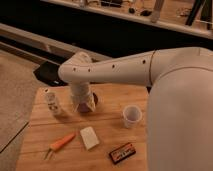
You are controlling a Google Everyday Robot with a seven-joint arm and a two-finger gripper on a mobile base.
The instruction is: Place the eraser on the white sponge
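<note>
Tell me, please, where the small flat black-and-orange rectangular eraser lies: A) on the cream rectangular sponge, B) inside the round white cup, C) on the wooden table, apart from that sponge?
C: the eraser lies flat on the wooden table, apart from the cream sponge, while the gripper hangs farther back beside the small white bottle.

The gripper (pixel 84 104) hangs at center frame over the wooden worktop (pixel 107 127), between a small white bottle (pixel 52 102) and a white cup (pixel 132 116). Below lie a carrot (pixel 61 143), the white sponge (pixel 89 137) and, lower right, the eraser (pixel 122 152), apart.
</note>
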